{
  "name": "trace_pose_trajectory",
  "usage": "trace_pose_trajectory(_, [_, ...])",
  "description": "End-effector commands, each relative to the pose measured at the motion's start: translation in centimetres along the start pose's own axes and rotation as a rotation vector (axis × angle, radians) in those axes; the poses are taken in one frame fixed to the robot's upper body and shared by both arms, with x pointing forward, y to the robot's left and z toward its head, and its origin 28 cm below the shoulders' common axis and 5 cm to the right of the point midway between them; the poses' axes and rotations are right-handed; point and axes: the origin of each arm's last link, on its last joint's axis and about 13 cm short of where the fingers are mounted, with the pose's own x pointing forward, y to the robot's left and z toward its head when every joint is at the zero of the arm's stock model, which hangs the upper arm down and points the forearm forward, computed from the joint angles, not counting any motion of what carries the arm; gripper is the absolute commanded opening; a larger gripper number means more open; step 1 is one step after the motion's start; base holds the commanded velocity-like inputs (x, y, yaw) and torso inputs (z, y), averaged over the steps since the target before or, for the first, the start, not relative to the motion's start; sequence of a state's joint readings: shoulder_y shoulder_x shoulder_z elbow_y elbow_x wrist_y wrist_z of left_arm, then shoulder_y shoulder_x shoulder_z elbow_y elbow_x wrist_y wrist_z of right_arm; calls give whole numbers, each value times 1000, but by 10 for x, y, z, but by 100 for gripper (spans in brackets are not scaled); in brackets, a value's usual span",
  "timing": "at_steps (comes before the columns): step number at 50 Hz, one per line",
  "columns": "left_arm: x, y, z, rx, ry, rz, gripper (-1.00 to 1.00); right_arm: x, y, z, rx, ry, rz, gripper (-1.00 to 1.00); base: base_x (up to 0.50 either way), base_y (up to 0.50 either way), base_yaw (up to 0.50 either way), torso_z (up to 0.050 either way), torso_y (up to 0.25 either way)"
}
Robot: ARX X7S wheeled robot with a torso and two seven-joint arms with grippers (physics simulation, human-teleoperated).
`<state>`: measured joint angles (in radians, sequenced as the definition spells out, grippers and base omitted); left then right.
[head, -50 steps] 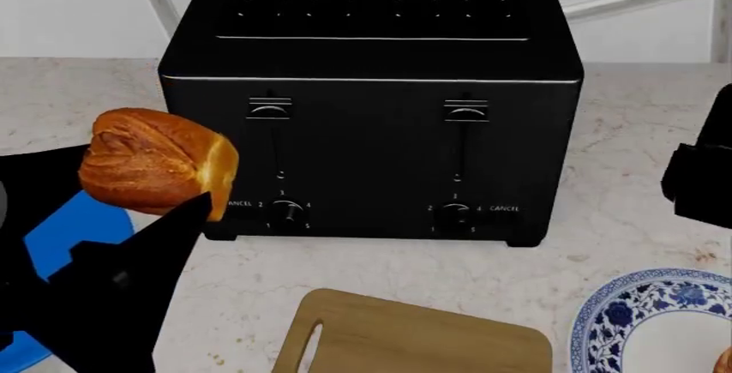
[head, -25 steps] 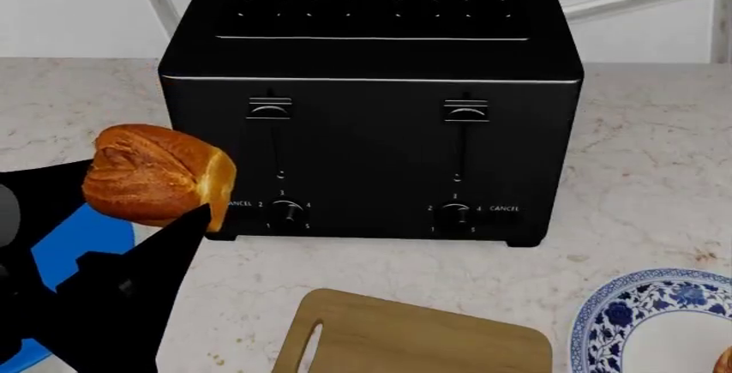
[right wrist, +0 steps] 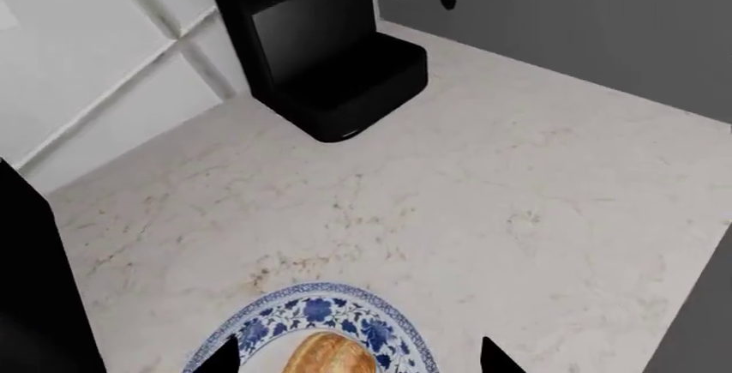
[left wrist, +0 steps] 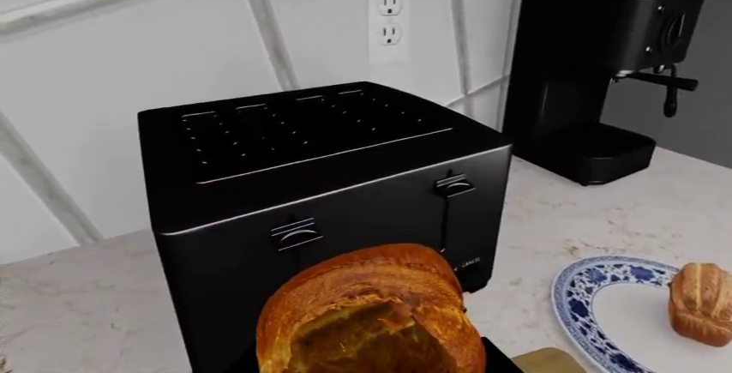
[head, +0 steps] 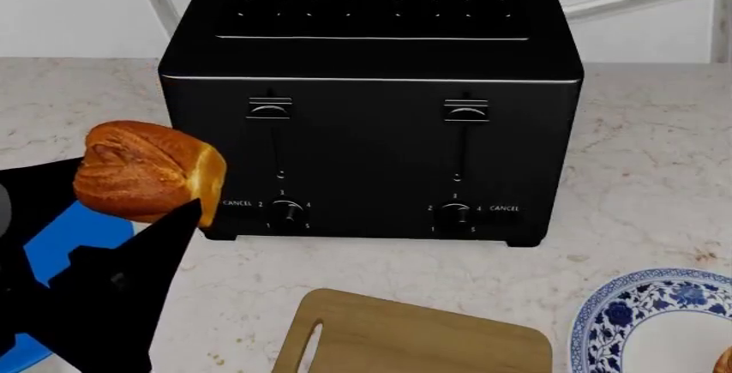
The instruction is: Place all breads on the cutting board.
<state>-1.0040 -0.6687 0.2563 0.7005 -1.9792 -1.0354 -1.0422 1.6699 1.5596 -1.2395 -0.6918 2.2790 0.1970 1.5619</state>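
My left claw (head: 171, 197), gripping one bread (head: 147, 171), has drifted slightly toward nine o'clock, with the board (head: 417, 339) at five o'clock unreached.

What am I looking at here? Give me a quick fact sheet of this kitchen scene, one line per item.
held bread: bread chunk gripped by the left gripper, lifted above the counter, in front of the toaster's left side
second bread: bread piece lying on the patterned plate
cutting board: cutting board on the counter in front of the toaster, nothing on it
toaster: black toaster against the wall
coffee machine: black espresso machine beyond the toaster
right gripper: right gripper open above the patterned plate
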Motion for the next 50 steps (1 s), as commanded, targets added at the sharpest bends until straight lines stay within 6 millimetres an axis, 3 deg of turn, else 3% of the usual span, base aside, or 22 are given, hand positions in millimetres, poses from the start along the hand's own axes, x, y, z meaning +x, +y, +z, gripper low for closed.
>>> trace_pose_trajectory(1, [0,1,4,-22,-18,19,-100,4,-1,-10,-11,63,-1,100,0,0,0,0,0])
trace_pose_trajectory(10, [-4,3,9,-7,-32,32,-100,20,-1,-28,-37,132,24,100,0,0,0,1,1])
trace_pose_trajectory(25, [-3,3,7,-13,-26,29,-100,36,9,-25,-40,152,67,100,0,0,0,0,1])
trace_pose_trajectory(50, [-1,4,5,-18,-16,30,-100,64,21,-46,-82,232,57,100,0,0,0,0,0])
